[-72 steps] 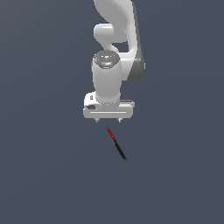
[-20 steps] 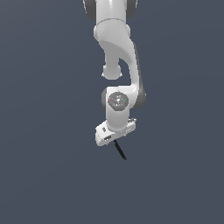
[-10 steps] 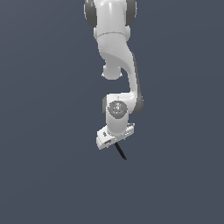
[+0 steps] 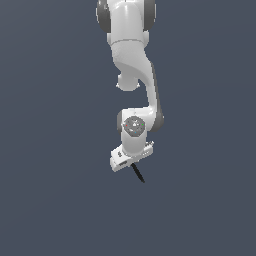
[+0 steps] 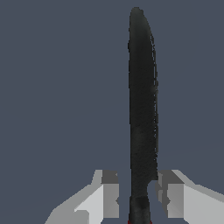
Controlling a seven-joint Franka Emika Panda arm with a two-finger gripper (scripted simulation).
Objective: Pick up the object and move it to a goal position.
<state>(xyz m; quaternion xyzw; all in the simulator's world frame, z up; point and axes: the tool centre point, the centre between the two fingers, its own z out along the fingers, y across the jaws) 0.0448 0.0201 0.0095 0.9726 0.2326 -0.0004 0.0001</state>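
The object (image 5: 142, 100) is a knife with a thin black blade that runs lengthwise between my two fingers in the wrist view, with a trace of red at its near end. My gripper (image 5: 138, 186) straddles that end. Small gaps show between the knife and each finger (image 5: 109, 192), so it stands open. In the exterior view the white gripper (image 4: 130, 164) sits low over the knife. Only the black tip of the object (image 4: 138, 174) sticks out below it toward the exterior view's right, and the red end is hidden under the hand.
The flat grey-blue floor (image 4: 55, 200) lies all around, with nothing else on it. The white arm (image 4: 131, 60) reaches down from the top of the exterior view.
The gripper has sunk a little lower over the knife in the last second. Compared with 3.6 s ago it has turned and come down, covering the red end.
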